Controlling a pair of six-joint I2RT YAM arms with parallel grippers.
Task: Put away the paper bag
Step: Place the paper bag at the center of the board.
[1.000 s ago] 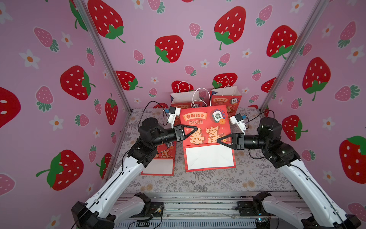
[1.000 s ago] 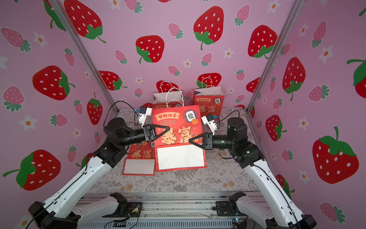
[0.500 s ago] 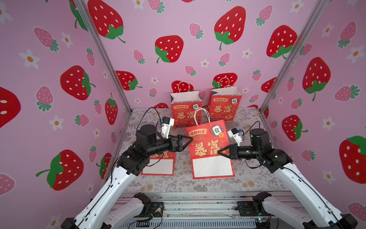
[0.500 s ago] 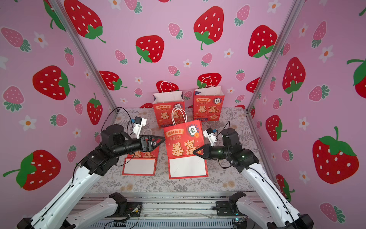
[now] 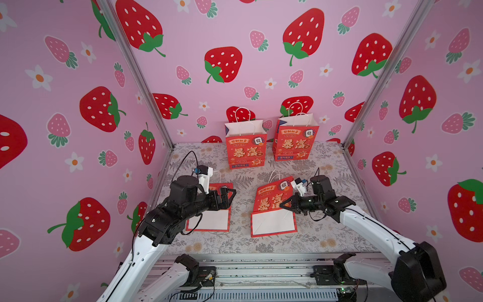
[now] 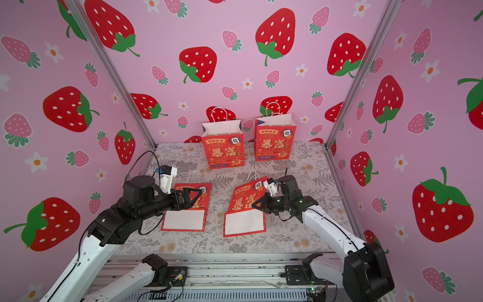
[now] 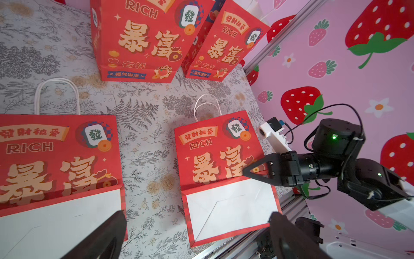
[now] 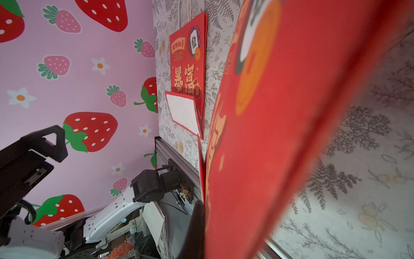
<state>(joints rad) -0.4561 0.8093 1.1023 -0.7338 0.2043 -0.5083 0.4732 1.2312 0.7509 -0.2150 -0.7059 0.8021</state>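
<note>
The right pincer (image 5: 284, 205) is clenching the right-hand edge of the folded paper bag (image 5: 270, 209). The bag is lying near the middle of the table (image 5: 240, 244), and its gripped side seems to be riding slightly off the cloth. The left pincer (image 5: 229, 194) is hanging released, jaws wide, over a second flat bag (image 5: 209, 222) just to the left.

A one-edge hold on thin paper is likely letting the far side droop. Lifting gently and level, or sliding it flat, should keep the fold from springing open or snagging the cloth.

A strip of bare cloth is separating the two flat bags. The two standing bags (image 5: 245, 149) are close together at the back. The front rail (image 5: 261, 257) is running near the bag's white flap, so room towards the robot is looking tight.
</note>
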